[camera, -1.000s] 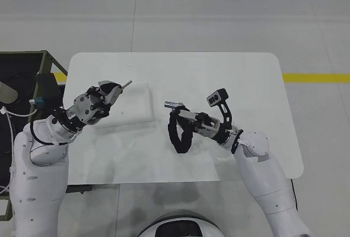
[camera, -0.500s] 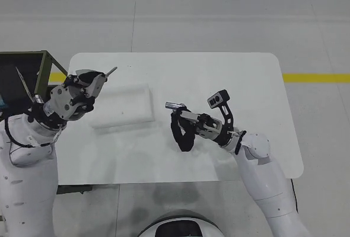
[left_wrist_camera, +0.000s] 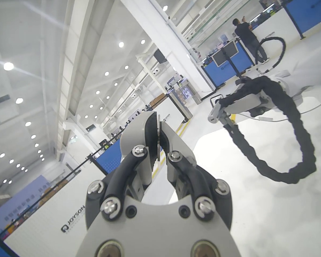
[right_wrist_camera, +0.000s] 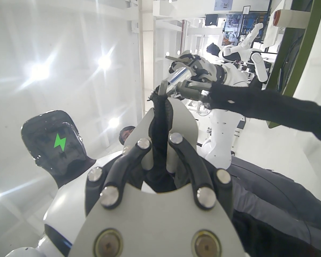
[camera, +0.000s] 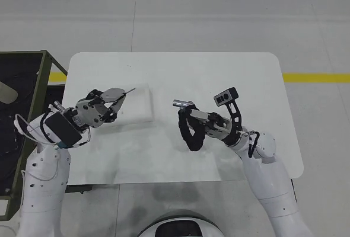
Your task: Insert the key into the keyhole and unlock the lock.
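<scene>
Both key [camera: 126,92] and lock [camera: 181,104] held, well apart.

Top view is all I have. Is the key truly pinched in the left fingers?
Observer: Yes. Left wrist view shows the key edge-on, clamped between the left gripper's fingers.
Operator: How is the lock held?
Observer: The right gripper is shut on the black cable beside the lock cylinder.
Operator: Cylinder facing the key?
Observer: In left wrist view its end face is turned toward the left gripper, apart from the key.
</scene>
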You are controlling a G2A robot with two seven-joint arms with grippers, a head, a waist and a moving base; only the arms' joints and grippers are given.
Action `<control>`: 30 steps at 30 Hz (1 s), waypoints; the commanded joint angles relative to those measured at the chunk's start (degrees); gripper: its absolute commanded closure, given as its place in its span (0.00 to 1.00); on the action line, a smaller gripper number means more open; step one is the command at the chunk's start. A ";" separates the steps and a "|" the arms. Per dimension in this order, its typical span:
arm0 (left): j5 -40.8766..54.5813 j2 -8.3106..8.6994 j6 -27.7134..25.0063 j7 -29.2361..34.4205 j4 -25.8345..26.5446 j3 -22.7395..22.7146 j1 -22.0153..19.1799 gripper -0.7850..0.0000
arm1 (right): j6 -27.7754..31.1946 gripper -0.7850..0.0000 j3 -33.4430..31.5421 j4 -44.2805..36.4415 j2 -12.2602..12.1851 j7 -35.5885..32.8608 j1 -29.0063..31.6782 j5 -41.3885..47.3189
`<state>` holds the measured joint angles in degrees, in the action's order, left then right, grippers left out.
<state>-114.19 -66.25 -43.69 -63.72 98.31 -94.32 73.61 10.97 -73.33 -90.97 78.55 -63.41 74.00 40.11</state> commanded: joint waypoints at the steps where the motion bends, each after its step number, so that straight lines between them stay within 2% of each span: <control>1: 2.93 0.00 -0.08 3.21 0.00 0.00 0.00 1.00 | -0.04 1.00 0.01 -0.01 0.00 0.00 0.00 0.03; 2: 0.71 0.12 1.41 3.29 2.68 0.12 0.42 1.00 | 0.39 1.00 -0.02 -0.63 -0.04 0.59 0.77 -0.67; 4: -11.70 0.95 10.07 1.51 7.86 -0.50 2.01 1.00 | 2.03 1.00 -0.02 -2.35 -0.25 2.00 1.95 -4.86; 6: -16.30 1.59 14.20 -6.60 6.53 0.41 2.54 1.00 | 1.28 1.00 0.57 -2.48 -0.26 0.44 2.10 -2.87; 9: -23.82 2.54 22.51 -13.97 3.80 0.19 1.20 1.00 | 0.81 1.00 0.32 -2.46 -0.54 -1.18 1.77 -3.71; 12: -27.33 3.18 29.34 -21.10 1.84 0.98 0.34 1.00 | -0.01 1.00 0.45 -2.56 -0.60 -1.69 1.73 -1.98; 15: -25.25 3.34 30.86 -22.90 -0.87 1.32 -0.22 1.00 | -0.01 1.00 0.66 -2.50 -0.66 -2.12 1.06 -1.98; 22: -25.25 3.34 30.86 -22.90 -0.87 1.32 -0.22 1.00 | 0.06 1.00 1.04 -3.85 -0.68 -1.56 2.48 -1.90; 24: -29.17 3.52 35.60 -19.87 2.08 0.85 1.35 1.00 | -0.09 1.00 1.51 -5.10 -0.77 -1.09 3.16 -3.08; 30: -32.52 4.21 40.85 -20.93 2.66 1.28 1.80 1.00 | -1.61 1.00 3.25 -5.04 -0.72 -2.11 2.55 -0.62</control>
<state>-145.89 -62.16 -3.41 -84.35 101.08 -93.12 75.61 9.42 -70.24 -96.13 77.82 -65.37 76.61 39.14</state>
